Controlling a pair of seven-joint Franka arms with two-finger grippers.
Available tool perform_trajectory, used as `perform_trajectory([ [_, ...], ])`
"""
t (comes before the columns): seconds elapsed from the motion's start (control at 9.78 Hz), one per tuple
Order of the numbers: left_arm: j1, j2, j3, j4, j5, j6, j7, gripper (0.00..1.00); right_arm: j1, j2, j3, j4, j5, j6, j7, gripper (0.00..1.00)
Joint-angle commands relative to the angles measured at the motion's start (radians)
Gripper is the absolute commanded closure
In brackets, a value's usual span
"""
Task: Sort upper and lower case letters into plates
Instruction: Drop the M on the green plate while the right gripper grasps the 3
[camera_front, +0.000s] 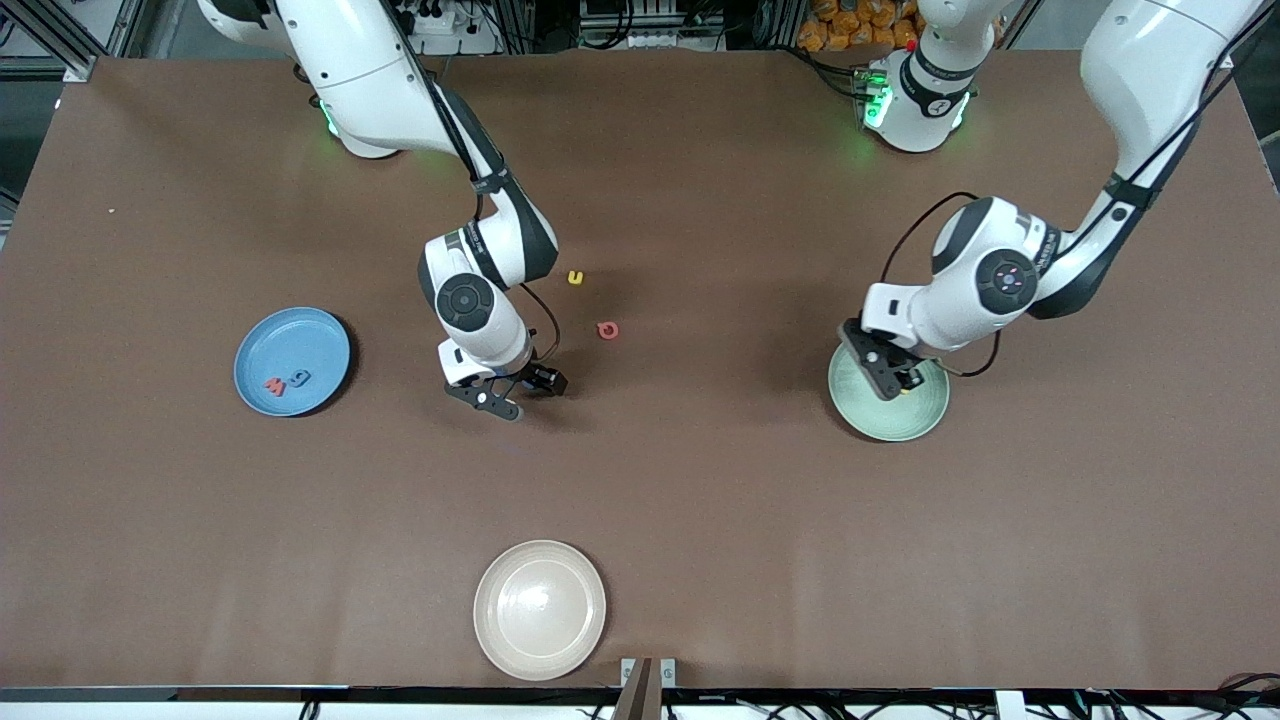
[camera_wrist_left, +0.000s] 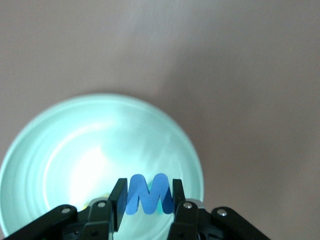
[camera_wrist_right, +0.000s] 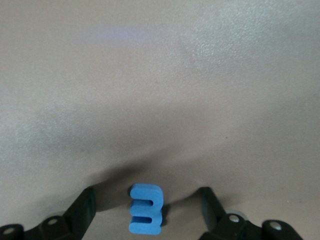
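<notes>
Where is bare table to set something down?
Bare table runs between the sky blue plate and cream-white plate, and between that plate and the mint plate. Crowded: around the right gripper, near the yellow letter and red letter.

Cream plate (camera_front: 540, 610) on brown table (camera_front: 700, 500), nr front edge.
</notes>
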Motion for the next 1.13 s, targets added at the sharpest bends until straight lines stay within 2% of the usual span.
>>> perform_trajectory([
  [0.0, 0.031, -0.025, -0.029, -0.030, 0.032, 0.027, -0.002, 0.76, 0.009, 0.013, -0.005, 0.011, 0.020, 0.013, 0.021, 1.00],
  [0.1, 0.031, -0.012, -0.029, -0.002, 0.033, 0.027, -0.005, 0.48, 0.007, 0.013, -0.005, 0.011, 0.020, 0.013, 0.019, 1.00],
  [0.2, 0.029, 0.005, -0.029, 0.033, 0.032, 0.026, 0.005, 0.00, 0.007, 0.013, -0.005, 0.009, 0.020, 0.011, 0.018, 1.00],
  [0.41, 0.025, -0.005, -0.031, 0.073, 0.028, -0.021, -0.002, 0.00, 0.004, -0.004, -0.005, 0.006, 0.019, -0.003, 0.004, 1.00],
  [0.51, 0.028, -0.013, -0.049, 0.125, 0.025, -0.110, 0.001, 0.00, -0.007, -0.024, -0.011, 0.000, 0.014, -0.015, -0.016, 1.00],
  [0.72, 0.028, -0.022, -0.136, 0.315, 0.003, -0.396, -0.031, 0.00, -0.072, -0.111, -0.077, -0.038, 0.009, -0.123, -0.246, 1.00],
  [0.82, 0.023, -0.021, -0.147, 0.370, -0.011, -0.490, -0.063, 0.00, -0.138, -0.152, -0.088, -0.053, 0.009, -0.168, -0.377, 1.00],
  [1.02, 0.023, -0.018, -0.151, 0.380, -0.016, -0.510, -0.074, 0.00, -0.261, -0.224, -0.116, -0.087, 0.003, -0.262, -0.614, 1.00],
])
